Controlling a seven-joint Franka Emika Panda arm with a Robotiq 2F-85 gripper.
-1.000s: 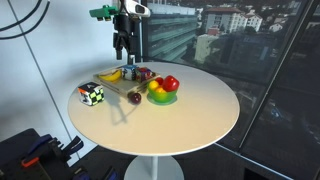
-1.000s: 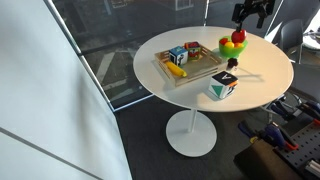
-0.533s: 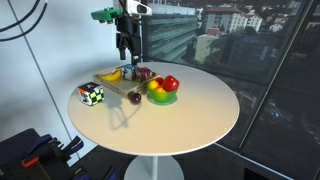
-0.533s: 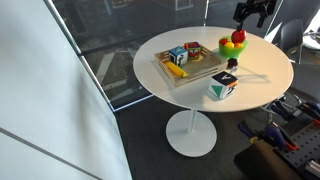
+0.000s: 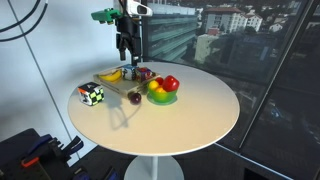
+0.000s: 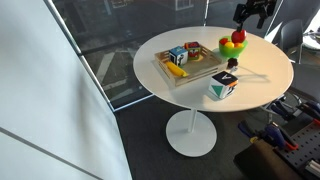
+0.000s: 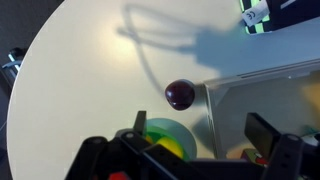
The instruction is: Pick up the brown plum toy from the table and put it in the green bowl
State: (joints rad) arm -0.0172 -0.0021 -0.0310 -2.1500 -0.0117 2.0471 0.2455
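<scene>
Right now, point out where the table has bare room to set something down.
The widest bare stretch of the table runs from the green bowl to the opposite rim. A slim gap separates the patterned cube from the brown plum toy. Crowded around the tray.

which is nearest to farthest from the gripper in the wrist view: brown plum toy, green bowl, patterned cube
1. green bowl, at the bottom beside the gripper
2. brown plum toy, mid-frame
3. patterned cube, top right corner
</scene>
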